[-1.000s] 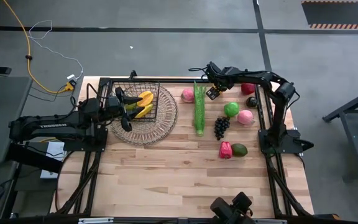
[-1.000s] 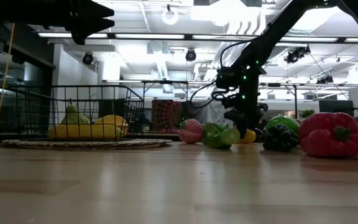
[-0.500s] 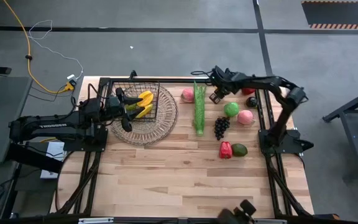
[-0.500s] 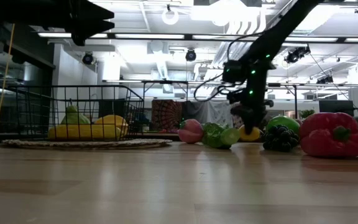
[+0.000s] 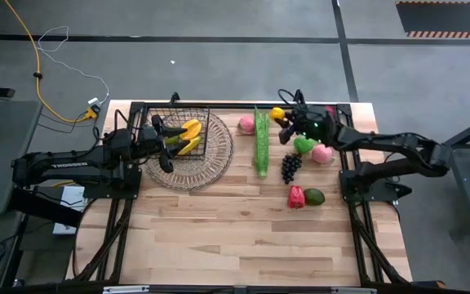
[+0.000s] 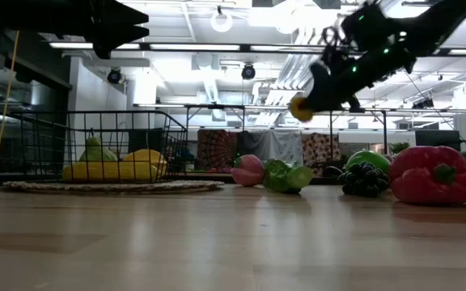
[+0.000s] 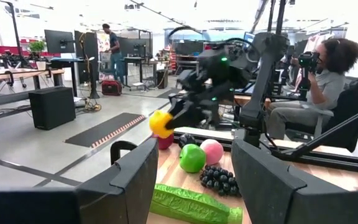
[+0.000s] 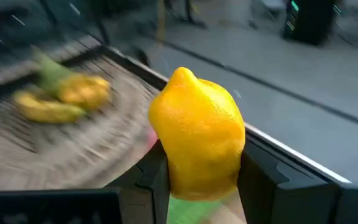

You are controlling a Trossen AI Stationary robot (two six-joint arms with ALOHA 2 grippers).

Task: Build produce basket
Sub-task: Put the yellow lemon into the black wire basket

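My right gripper [image 5: 283, 122] hangs above the table's far middle, shut on a yellow lemon [image 5: 277, 113], which the low view shows as the lemon [image 6: 301, 107] well above the table. On the left, the black wire basket [image 5: 196, 114] stands on a round woven tray [image 5: 210, 163]. It holds yellow bananas [image 5: 189, 135] and a green piece [image 6: 93, 149]. My left gripper [image 5: 163, 135] hovers over the basket, open, with nothing between its fingers [image 7: 135, 180]. A long green stalk [image 5: 261, 140], peaches, a green apple [image 5: 303, 144] and grapes [image 5: 290, 166] lie on the table. My right gripper pinches the lemon by its two opposite sides [image 8: 166, 168] between its two fingers [image 8: 257, 177]. The lemon's pointed end [image 8: 182, 74] sticks out past the fingertips. The fingers come from the table's right, nearly level and slightly downward. The lemon is lifted clear of the table.
A red pepper [image 5: 296, 197] and an avocado [image 5: 314, 196] lie near the right arm's base. A pink peach [image 5: 246, 124] sits beside the stalk, between the lemon and the basket. The table's near half [image 5: 243, 245] is bare wood. A seated person [image 7: 328, 81] is beyond the table.
My right gripper has risen from the table at the far right with the lemon. It has tipped from pointing down to nearly level, toward the table's left. The lemon, which lay on the table behind the stalk, now hangs clear above the produce.
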